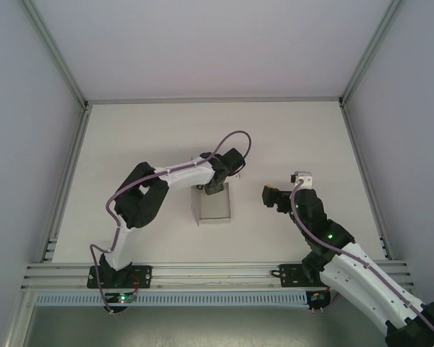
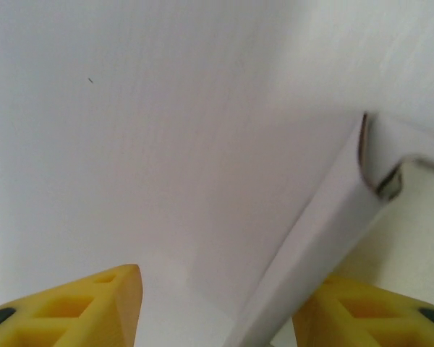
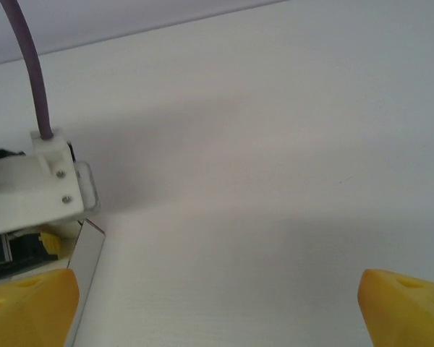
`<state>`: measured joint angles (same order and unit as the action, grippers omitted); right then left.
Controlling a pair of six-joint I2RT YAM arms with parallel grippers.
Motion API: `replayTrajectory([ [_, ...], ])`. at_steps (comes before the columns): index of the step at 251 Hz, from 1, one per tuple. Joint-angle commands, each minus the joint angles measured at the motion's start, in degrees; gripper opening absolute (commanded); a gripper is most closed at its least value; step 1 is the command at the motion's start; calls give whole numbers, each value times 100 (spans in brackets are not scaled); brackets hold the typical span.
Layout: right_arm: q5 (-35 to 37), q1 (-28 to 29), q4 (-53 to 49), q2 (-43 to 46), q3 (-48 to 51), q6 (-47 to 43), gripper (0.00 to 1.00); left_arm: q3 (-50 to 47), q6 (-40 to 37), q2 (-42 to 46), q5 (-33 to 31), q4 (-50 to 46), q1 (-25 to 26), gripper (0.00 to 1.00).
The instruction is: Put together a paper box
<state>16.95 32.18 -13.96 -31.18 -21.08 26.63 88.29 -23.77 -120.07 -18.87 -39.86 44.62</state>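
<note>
Left pincer stands over the far edge of the paper box with its jaws apart. One raised white wall of the box passes between its yellow fingers, close to the right one, and the other finger is clear of it. Right pincer hangs wide open just to the right of the box, apart from it, holding nothing. I count one box and two pincers. The box lies near the middle of the worktop, well away from every edge, with bare surface on all sides. Its sides run almost parallel to the worktop edges. From above it looks nearly square, so I cannot tell its long axis.
</note>
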Motion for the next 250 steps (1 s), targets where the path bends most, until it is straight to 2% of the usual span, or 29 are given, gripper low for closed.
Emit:
replayTrajectory([
  [1, -130, -69, -10, -187, -78, -182, 98, 276, -33, 435, 310, -30, 6, 61],
  [22, -283, -71, 41, -337, -169, -331, 98, 223, 41, 824, 655, -3, 11, 68],
  [30, -372, -70, 66, -393, -198, -384, 98, 139, 80, 1022, 776, 72, 16, 77],
  [39, -499, -71, 122, -458, -230, -487, 98, 33, 170, 1245, 878, 177, 20, 98],
  [42, -550, -71, 159, -490, -236, -531, 98, -8, 211, 1329, 923, 218, 19, 100],
  [55, -757, -65, 258, -644, -289, -653, 98, -238, 391, 1726, 970, 471, 16, 100],
  [82, -1310, -63, 497, -1242, -542, -1014, 98, -749, 1146, 2582, 638, 959, 8, 100],
  [107, -1948, -29, 644, -2029, -965, -1419, 98, -1081, 2156, 3405, 223, 1012, -2, 100],
  [120, -2397, 25, 730, -2510, -1236, -1773, 98, -1196, 2931, 3813, -242, 870, -31, 100],
  [131, -2618, 96, 812, -2949, -1463, -2029, 98, -1357, 3469, 4193, -345, 677, -100, 100],
  [148, -2611, 257, 785, -3659, -1944, -2397, 98, -1892, 4015, 4889, -398, 695, -190, 100],
  [168, -2432, 455, 580, -4455, -2579, -2752, 98, -2600, 4684, 5742, -769, 672, -267, 100],
  [215, -2287, 786, 107, -5978, -3871, -3707, 98, -3943, 5735, 7333, -1355, -71, -314, 100],
  [250, -2186, 822, -361, -6961, -4754, -3818, 88, -4637, 6217, 8124, -1297, -416, -307, 100],
])
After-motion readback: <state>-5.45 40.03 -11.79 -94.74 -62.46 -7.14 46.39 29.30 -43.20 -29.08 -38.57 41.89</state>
